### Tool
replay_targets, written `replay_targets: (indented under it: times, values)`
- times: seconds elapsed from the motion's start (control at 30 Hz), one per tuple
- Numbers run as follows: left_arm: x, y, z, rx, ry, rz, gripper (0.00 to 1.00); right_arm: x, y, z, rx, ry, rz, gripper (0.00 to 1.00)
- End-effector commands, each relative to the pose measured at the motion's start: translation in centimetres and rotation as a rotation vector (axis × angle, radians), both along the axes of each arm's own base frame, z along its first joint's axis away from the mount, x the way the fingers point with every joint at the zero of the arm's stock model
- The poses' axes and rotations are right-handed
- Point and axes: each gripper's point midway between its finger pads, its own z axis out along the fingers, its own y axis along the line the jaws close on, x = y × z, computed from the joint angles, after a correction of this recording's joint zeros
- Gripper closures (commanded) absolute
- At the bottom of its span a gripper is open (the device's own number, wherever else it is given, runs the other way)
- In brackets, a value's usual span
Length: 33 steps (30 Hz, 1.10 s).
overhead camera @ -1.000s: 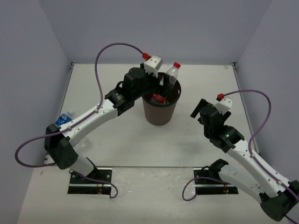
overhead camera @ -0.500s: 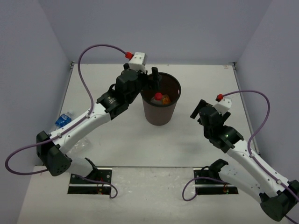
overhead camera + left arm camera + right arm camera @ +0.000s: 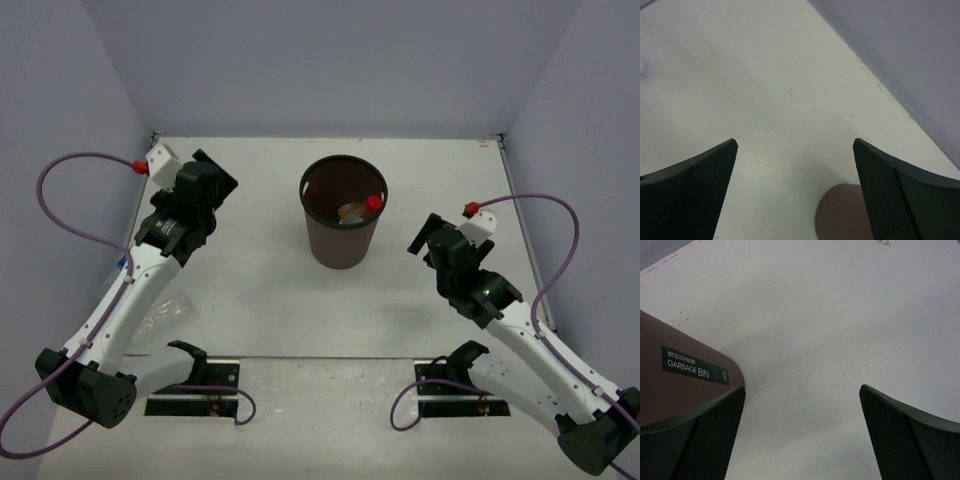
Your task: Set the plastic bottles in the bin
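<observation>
Overhead and wrist views, two-arm rig. The bin (image 3: 343, 245) stands upright at mid-table, and at least two of the plastic bottles lie inside it: a red cap (image 3: 372, 203) shows against the right inner wall, with an orange body (image 3: 350, 212) beside it. A blue-labelled bottle (image 3: 123, 264) is on the table (image 3: 270, 300) at its left edge, almost wholly hidden beneath the left forearm, so its long axis cannot be read. A clear crumpled form (image 3: 163, 312), possibly another bottle, lies just nearer the bases. Both lie behind the left gripper (image 3: 794, 143), back along its own arm toward the base, and well apart from the right arm, so the left arm is the nearer. The left gripper points toward the far side of the table, away from them, its fingers spread wide with nothing between. Reaching them would probably require the wrist to fold back and down. The right gripper (image 3: 802, 388) is held well above the table just right of the bin, its fingers likewise apart and empty.
</observation>
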Motion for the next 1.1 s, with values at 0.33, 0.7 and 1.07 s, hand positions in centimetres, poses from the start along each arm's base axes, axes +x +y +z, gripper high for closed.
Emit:
replay_targets:
  times: [0.33,0.7,1.07]
  values:
    - [-13.2,15.3,-17.2,-0.223,0.296,0.705,0.00,0.4,0.4,0.0,0.007,-0.002,0.012,0.01]
    - [-18.8,19.5,-26.3,-0.477,0.577,0.759,0.00,1.2,0.5,-1.0,-0.045,0.046,0.004,0.01]
    - [-16.8,20.1,-24.3,-0.459,0.483,0.680,0.00,1.4,0.4,-1.5,-0.055,0.062,-0.005,0.01]
